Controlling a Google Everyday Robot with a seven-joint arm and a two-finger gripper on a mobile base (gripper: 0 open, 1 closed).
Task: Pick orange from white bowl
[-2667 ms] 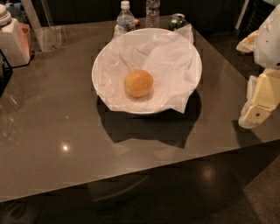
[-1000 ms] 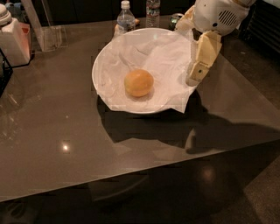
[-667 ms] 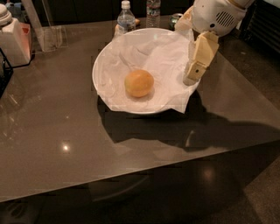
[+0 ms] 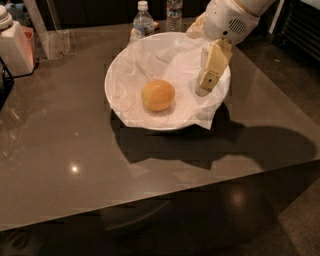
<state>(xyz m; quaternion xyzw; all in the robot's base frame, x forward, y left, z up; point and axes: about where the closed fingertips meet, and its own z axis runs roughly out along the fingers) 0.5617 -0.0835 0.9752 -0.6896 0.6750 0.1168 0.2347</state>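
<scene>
The orange (image 4: 158, 95) is a round pale orange fruit lying near the middle of the white bowl (image 4: 114, 102), on crinkled white paper. The bowl stands on a dark glossy table (image 4: 60, 150). My gripper (image 4: 205, 87) hangs down from the upper right over the bowl's right side. Its tips are well above the paper, to the right of the orange and apart from it. It holds nothing that I can see.
Two clear water bottles (image 4: 143, 20) (image 4: 174, 10) stand behind the bowl. A white jug (image 4: 12, 45) and a clear plastic holder (image 4: 55, 40) are at the far left. The table's front edge runs below the bowl, and its right edge lies to the right.
My gripper has come in from the right of the table to the bowl's right rim, then moved left over the paper. The orange and the bowl have not moved.
</scene>
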